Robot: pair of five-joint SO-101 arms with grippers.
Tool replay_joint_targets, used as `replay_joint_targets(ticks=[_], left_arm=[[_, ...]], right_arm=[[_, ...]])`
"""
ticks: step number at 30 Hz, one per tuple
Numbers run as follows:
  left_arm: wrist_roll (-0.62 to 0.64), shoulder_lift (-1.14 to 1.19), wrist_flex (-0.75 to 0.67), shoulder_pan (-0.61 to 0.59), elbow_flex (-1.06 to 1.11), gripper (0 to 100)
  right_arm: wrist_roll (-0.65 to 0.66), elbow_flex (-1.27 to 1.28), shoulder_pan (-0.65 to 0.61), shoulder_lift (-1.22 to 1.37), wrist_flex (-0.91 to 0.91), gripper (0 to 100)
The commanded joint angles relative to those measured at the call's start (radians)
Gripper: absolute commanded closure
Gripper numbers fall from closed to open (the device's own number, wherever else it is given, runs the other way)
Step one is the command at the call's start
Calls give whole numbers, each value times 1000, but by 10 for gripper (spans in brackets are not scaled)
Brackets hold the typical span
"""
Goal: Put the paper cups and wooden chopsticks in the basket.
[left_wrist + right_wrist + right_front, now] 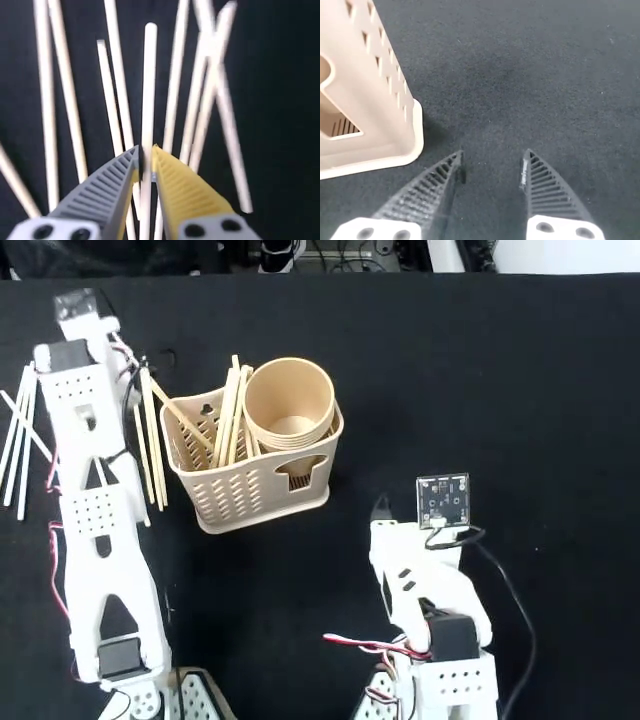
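The beige slotted basket [255, 490] stands left of centre and holds nested paper cups [290, 400] and several wooden chopsticks [232, 410] leaning in its left half. My left gripper [146, 152] is shut on one chopstick [148, 90], which it holds above several others [115, 100] lying on the black cloth. The left arm [85, 440] stretches along the table's left side. Low over bare cloth, my right gripper [492, 162] is open with nothing between its fingers, just off the basket's corner [395, 135]. From above, that right gripper [385, 512] sits to the basket's lower right.
Loose chopsticks [20, 440] lie at the far left edge, and more chopsticks [152, 450] lie between the left arm and the basket. Black cloth [500, 390] covers the whole table. A cable [510, 590] trails beside the right arm.
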Motion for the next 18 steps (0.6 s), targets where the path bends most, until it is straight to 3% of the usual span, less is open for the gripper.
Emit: replay_joint_targets(ticks=[1, 7, 18], left_arm=[[-8, -199, 11, 5, 4, 972], [-8, -450, 11, 12, 220, 972], [-71, -1189, 2, 70, 938, 972]], right_arm=[[11, -2, 11, -90, -20, 806], [11, -1, 11, -90, -20, 806], [11, -1, 11, -90, -20, 807]])
